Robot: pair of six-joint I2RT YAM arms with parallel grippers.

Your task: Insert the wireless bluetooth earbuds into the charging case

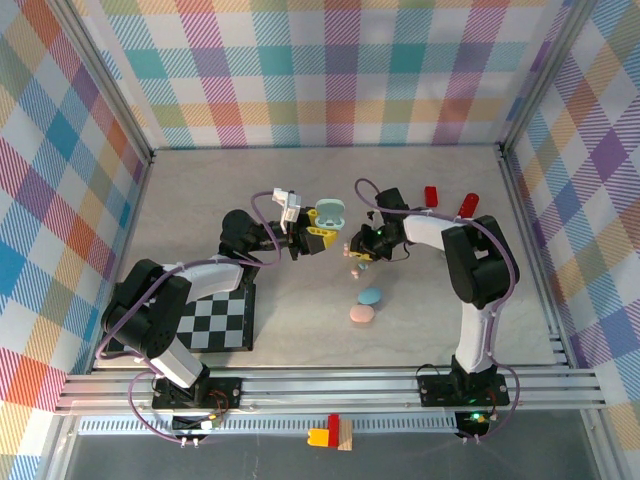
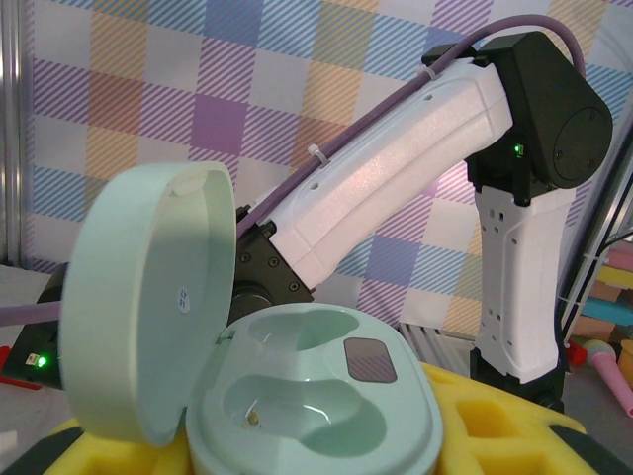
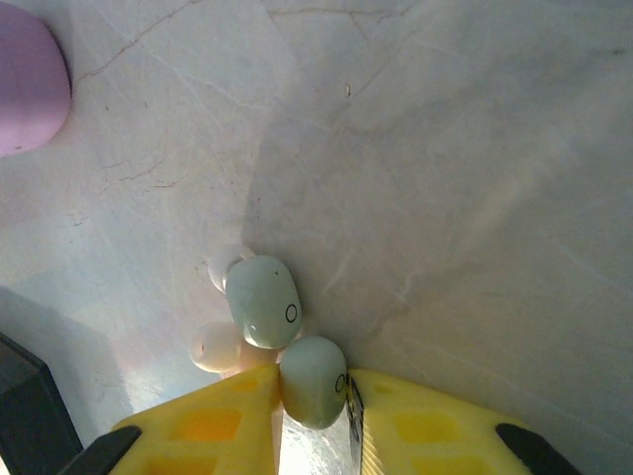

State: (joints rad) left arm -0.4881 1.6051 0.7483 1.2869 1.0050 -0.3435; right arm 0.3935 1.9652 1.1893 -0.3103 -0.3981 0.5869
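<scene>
The mint charging case point(image 2: 326, 396) is held up with its lid point(image 2: 138, 307) swung open to the left and both wells empty. My left gripper point(image 2: 316, 457) is shut on it, with yellow fingers point(image 2: 514, 426) on each side. From above, the case point(image 1: 328, 211) sits at the tip of the left gripper point(image 1: 317, 227). My right gripper point(image 3: 314, 398) is low on the table and shut on one mint earbud point(image 3: 312, 368). A second mint earbud point(image 3: 263, 301) lies just beyond it, touching pale pinkish-white pieces point(image 3: 216, 347). From above, the right gripper point(image 1: 357, 249) is just right of the case.
A blue oval case point(image 1: 371, 297) and a pink one point(image 1: 361, 315) lie on the table in front of the right gripper. Two red blocks point(image 1: 431, 194) point(image 1: 467, 205) sit at the back right. A checkerboard mat point(image 1: 215, 322) lies under the left arm. Checked walls enclose the table.
</scene>
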